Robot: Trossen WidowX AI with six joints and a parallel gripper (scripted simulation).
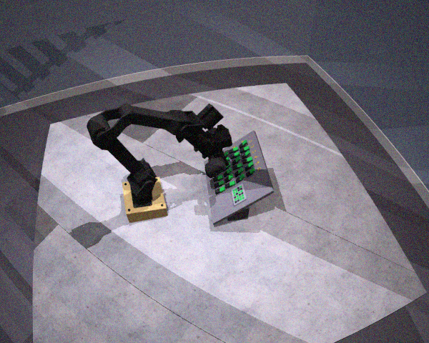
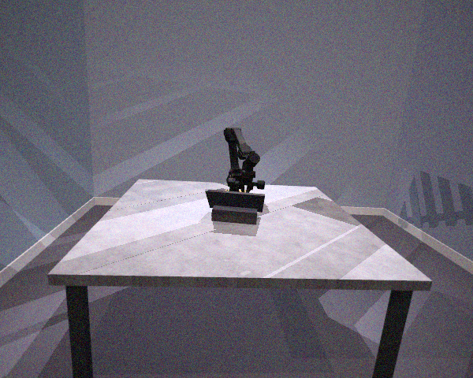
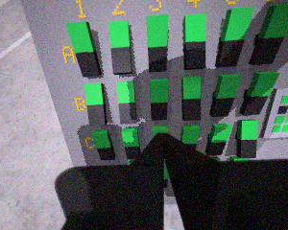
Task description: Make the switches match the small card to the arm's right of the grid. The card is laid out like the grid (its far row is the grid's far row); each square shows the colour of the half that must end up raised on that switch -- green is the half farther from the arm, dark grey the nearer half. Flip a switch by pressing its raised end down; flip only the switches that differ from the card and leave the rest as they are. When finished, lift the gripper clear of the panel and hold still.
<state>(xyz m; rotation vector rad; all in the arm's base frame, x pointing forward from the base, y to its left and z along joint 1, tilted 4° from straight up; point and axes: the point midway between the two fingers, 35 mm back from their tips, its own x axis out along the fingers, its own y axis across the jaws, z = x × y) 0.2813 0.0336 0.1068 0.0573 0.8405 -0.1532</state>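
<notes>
1. Grey sloped panel (image 1: 222, 211) (image 2: 234, 199) (image 3: 49, 29) is seen right of centre in the top view, and near the middle of the frame in the exterior view, where only its back is shown.
2. Its green and dark grey switches (image 1: 239, 164) (image 3: 158, 91) are set in rows; A, B and C are labelled at the left of the wrist view, while a further row is largely hidden.
3. The small card (image 1: 239, 194) (image 3: 284, 114) is mounted below the switches in the top view and is cut off by the right edge of the wrist view.
4. The gripper (image 1: 227, 159) (image 2: 241, 189) (image 3: 161, 137) is closed, its fingertips brought together with nothing held. In the wrist view they are placed over column 3 near row C; whether a switch is touched cannot be told.
5. The arm (image 1: 148, 117) (image 2: 233, 152) is mounted on a yellow base (image 1: 148, 214), left of the panel in the top view.
</notes>
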